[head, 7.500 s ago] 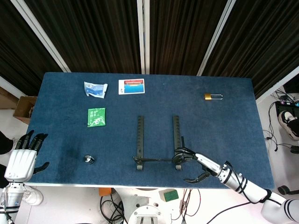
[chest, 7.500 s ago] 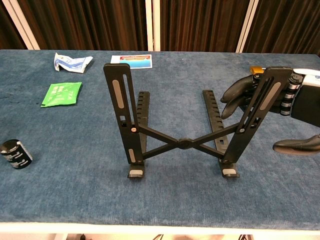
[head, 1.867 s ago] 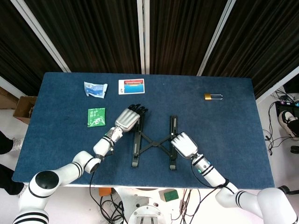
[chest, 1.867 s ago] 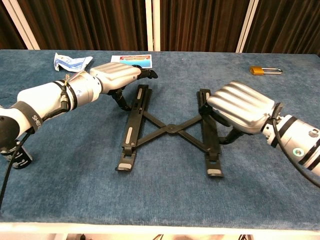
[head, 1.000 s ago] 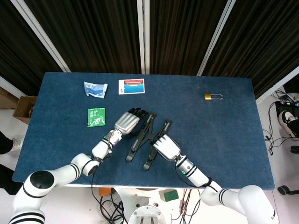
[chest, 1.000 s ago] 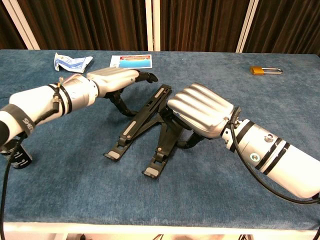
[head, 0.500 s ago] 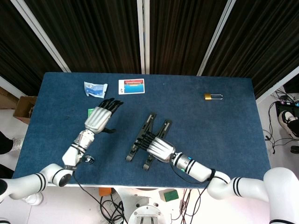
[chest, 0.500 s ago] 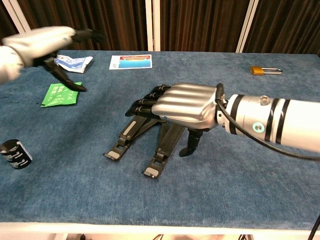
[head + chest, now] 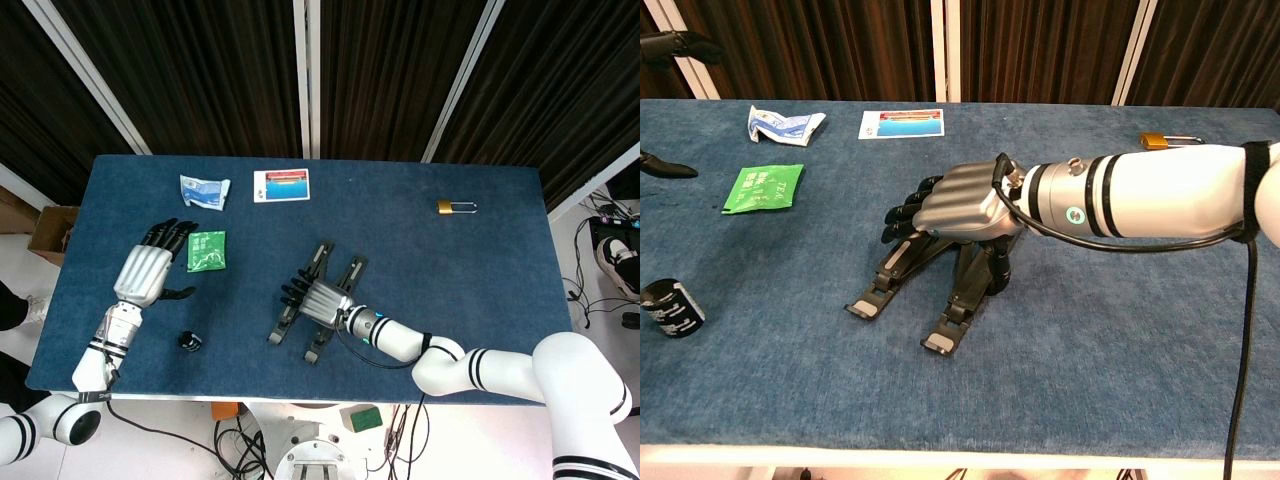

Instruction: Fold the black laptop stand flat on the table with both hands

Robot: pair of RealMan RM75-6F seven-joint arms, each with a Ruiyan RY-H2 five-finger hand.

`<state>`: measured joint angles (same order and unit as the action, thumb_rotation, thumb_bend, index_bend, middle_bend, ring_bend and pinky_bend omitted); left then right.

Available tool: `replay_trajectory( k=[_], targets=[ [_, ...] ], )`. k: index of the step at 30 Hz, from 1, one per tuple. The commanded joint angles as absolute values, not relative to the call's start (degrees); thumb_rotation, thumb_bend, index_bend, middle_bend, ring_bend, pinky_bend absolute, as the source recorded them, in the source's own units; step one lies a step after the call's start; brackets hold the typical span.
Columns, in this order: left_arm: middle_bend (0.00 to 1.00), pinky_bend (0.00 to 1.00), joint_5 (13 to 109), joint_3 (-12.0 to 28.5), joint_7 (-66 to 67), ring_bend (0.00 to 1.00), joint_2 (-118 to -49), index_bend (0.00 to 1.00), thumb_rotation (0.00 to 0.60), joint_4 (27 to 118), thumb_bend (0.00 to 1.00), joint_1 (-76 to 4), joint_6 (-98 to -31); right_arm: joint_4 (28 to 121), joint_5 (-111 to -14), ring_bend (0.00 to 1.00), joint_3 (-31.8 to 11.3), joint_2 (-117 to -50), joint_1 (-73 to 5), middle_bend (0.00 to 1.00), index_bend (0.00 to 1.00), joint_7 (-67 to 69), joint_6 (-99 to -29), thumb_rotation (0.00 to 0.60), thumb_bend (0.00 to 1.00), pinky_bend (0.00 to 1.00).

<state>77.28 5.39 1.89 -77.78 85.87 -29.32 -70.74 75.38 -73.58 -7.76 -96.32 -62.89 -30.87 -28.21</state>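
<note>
The black laptop stand [image 9: 322, 254] lies folded low on the blue table [image 9: 480, 300], its two rails close together and running diagonally. My right hand [image 9: 320, 297] rests palm down on its middle, fingers stretched across both rails. In the chest view the same right hand [image 9: 958, 208] covers the stand's far half, and the stand's rail ends [image 9: 885, 277] stick out toward the front; the thumb is visible. My left hand [image 9: 148, 270] hovers open with spread fingers at the left, well away from the stand and beside a green packet [image 9: 206, 250].
A small black cylinder [image 9: 189, 341] stands near the front left edge. A white-blue wrapper [image 9: 204, 190] and a printed card [image 9: 281, 185] lie at the back. A brass padlock [image 9: 455, 207] sits at the back right.
My left hand has moved right and toward the back, closer to the stand. My right hand has come down onto the stand's middle. The stand has been folded down about where it was.
</note>
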Motion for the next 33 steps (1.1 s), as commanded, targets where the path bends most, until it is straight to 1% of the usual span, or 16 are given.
replay_trajectory(
  k=[1,2,3,5,6,9,13,14,16,17,19,20,22,26,29,33],
  targets=[
    [0.09,0.11,77.5,5.6,1.4,0.03,-77.6,0.09,0.600,85.8,0.02,-29.0,-70.9,74.8,-72.7,0.00,-7.6,-96.6,-63.6,0.06,0.00,-30.3,-27.6,0.600,0.01,0.00],
    [0.09,0.11,77.6,5.7,1.2,0.03,-77.5,0.09,0.600,85.8,0.02,-29.0,-71.0,74.5,-72.2,0.00,-7.6,-96.7,-63.9,0.10,0.00,-30.1,-27.4,0.600,0.04,0.02],
    [0.09,0.11,77.7,5.8,1.0,0.03,-77.4,0.09,0.600,85.8,0.02,-28.9,-71.0,74.3,-71.9,0.04,-7.7,-96.7,-64.1,0.17,0.04,-30.1,-27.6,0.600,0.11,0.09],
    [0.09,0.11,78.1,6.0,0.9,0.03,-77.2,0.08,0.600,85.8,0.02,-28.8,-71.3,74.0,-72.0,0.16,-7.8,-96.9,-64.3,0.27,0.18,-29.3,-28.4,0.600,0.24,0.24],
    [0.09,0.11,78.3,6.0,0.8,0.03,-77.1,0.08,0.600,85.8,0.02,-28.7,-71.5,73.8,-72.2,0.23,-7.8,-97.0,-64.3,0.33,0.30,-28.9,-28.7,0.600,0.31,0.33],
    [0.09,0.11,78.7,6.1,0.8,0.03,-76.8,0.09,0.600,85.6,0.02,-28.4,-71.6,72.8,-73.0,0.32,-7.7,-97.1,-64.3,0.40,0.47,-27.4,-29.8,0.600,0.42,0.39],
    [0.08,0.11,78.4,6.0,1.4,0.03,-76.0,0.08,0.600,85.6,0.02,-28.0,-71.2,71.9,-74.4,0.34,-7.5,-97.3,-63.9,0.44,0.52,-24.6,-31.6,0.600,0.43,0.40],
    [0.08,0.11,78.3,6.0,1.6,0.03,-75.8,0.09,0.600,85.7,0.02,-27.8,-71.2,71.8,-74.6,0.33,-7.4,-97.3,-63.8,0.43,0.51,-23.9,-31.7,0.600,0.41,0.39],
    [0.08,0.11,78.0,6.0,2.4,0.03,-75.0,0.09,0.600,85.8,0.02,-27.6,-71.1,72.5,-74.5,0.24,-7.0,-96.8,-63.6,0.35,0.41,-22.6,-31.5,0.600,0.32,0.27],
    [0.08,0.11,77.9,6.0,3.0,0.03,-74.6,0.09,0.600,85.8,0.02,-27.4,-71.2,73.2,-73.8,0.18,-6.8,-96.2,-63.4,0.29,0.32,-22.6,-31.2,0.600,0.28,0.20],
    [0.08,0.11,77.5,5.9,5.1,0.03,-73.4,0.09,0.600,85.5,0.02,-26.8,-71.6,76.4,-71.2,0.02,-6.4,-94.1,-62.5,0.08,0.06,-24.3,-31.7,0.600,0.16,0.03],
    [0.08,0.11,77.4,5.7,6.1,0.03,-72.8,0.08,0.600,85.4,0.02,-26.4,-71.8,78.5,-70.2,0.00,-6.2,-92.9,-61.8,0.04,0.01,-25.3,-33.1,0.600,0.13,0.00],
    [0.08,0.11,77.5,5.3,7.4,0.03,-71.6,0.08,0.600,85.3,0.02,-25.6,-72.7,83.6,-68.8,0.00,-5.6,-90.0,-59.3,0.00,0.00,-27.0,-37.5,0.600,0.07,0.00],
    [0.08,0.11,77.1,4.2,6.8,0.03,-67.9,0.08,0.600,86.6,0.02,-22.3,-74.9,95.4,-68.8,0.00,-3.6,-81.5,-51.0,0.00,0.00,-29.3,-51.5,0.600,0.04,0.00],
    [0.08,0.11,77.4,2.9,5.9,0.03,-65.7,0.09,0.600,87.0,0.02,-19.4,-77.1,100.9,-73.9,0.00,-0.8,-75.1,-43.0,0.05,0.00,-29.3,-64.5,0.600,0.05,0.00],
    [0.08,0.11,78.1,0.9,4.8,0.03,-63.4,0.09,0.600,87.6,0.02,-15.2,-80.6,103.5,-79.3,0.00,3.1,-67.4,-31.9,0.11,0.00,-23.7,-79.4,0.600,0.07,0.00]
  ],
)
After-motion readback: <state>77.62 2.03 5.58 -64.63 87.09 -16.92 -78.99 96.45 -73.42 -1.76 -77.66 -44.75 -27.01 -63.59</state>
